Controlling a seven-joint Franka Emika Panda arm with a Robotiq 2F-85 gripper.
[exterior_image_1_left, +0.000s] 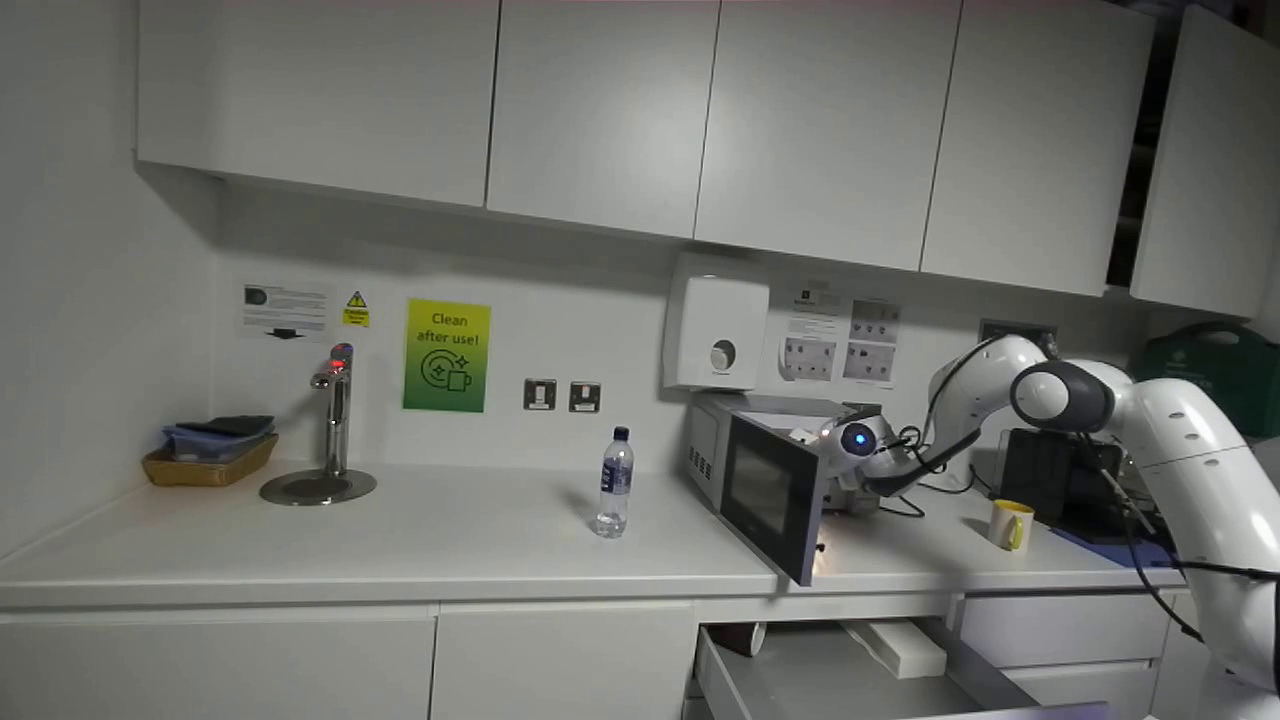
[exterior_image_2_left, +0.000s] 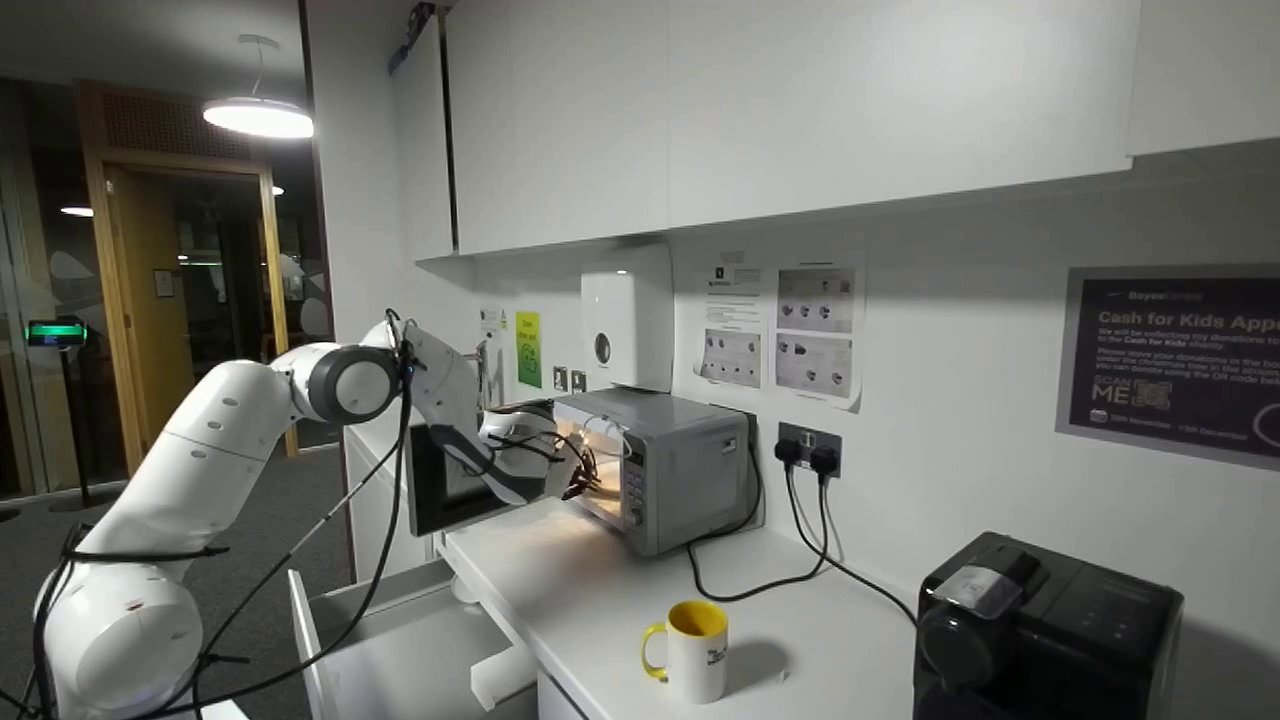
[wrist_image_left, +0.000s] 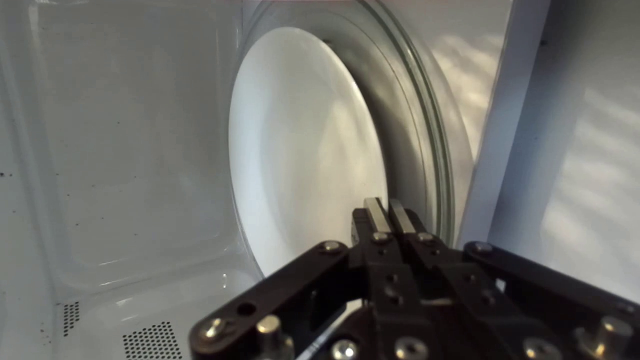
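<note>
Item, your claw: inside the microwave, gap narrow, pinching the rim of one white plate. Item, plate: inside the microwave, above its glass turntable, edge in your grip.

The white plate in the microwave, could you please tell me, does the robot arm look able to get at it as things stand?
Yes, it seems so: the microwave door stands open, and the gripper is inside, apparently closed on the rim of the white plate.
</note>
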